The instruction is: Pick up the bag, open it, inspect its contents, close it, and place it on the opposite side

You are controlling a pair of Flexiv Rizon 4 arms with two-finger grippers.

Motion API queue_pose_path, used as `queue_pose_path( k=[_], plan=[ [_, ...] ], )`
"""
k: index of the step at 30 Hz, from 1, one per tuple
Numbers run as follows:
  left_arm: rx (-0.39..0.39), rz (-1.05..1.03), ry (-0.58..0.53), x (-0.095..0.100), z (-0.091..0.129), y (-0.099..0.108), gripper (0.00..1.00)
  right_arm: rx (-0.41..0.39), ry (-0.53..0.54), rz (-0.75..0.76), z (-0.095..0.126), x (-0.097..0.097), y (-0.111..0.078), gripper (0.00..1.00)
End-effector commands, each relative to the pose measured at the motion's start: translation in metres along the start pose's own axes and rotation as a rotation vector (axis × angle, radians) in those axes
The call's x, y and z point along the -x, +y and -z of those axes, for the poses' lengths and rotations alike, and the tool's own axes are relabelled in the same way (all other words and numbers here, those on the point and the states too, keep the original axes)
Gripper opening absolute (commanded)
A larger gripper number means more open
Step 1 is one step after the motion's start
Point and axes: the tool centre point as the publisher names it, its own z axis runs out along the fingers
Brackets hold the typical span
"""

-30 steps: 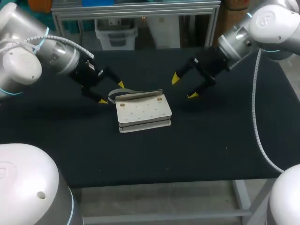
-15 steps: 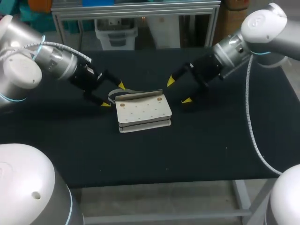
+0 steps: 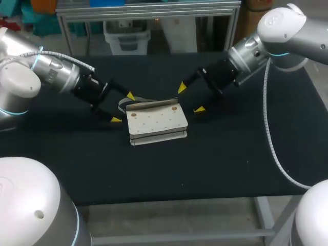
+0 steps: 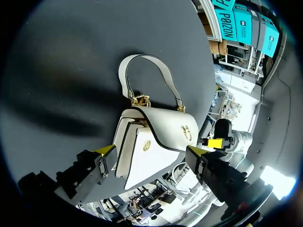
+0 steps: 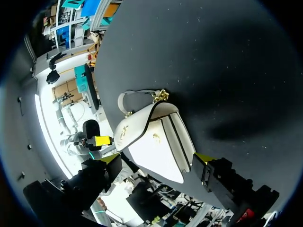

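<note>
A white handbag with a gold clasp lies flat on the black table, flap shut, its strap handle looping out to the left. My left gripper is open at the bag's left end, its yellow tips either side of the handle. My right gripper is open just off the bag's back right corner, not touching it. In the left wrist view the bag lies ahead of the open gripper, handle beyond. In the right wrist view the bag lies ahead of the open gripper.
The black cloth runs wide on both sides of the bag and toward the table's front edge. My other arm's yellow tip shows past the bag in the left wrist view, and likewise a tip in the right wrist view.
My right gripper has come in leftward and lower toward the bag's right corner. My left gripper has drawn slightly lower at the handle end. The bag has not moved.
</note>
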Motion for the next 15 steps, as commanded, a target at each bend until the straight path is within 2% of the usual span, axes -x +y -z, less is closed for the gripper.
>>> queue_pose_path(
  k=[1, 15],
  plan=[
    [0.051, 0.038, 0.012, 0.002, -0.001, -0.010, 1.00, -0.011, 0.000, 0.000, -0.003, 0.000, 0.004, 1.00],
    [0.138, 0.072, 0.068, -0.001, -0.011, -0.004, 1.00, -0.024, -0.006, -0.003, -0.009, 0.002, 0.006, 1.00]
  ],
)
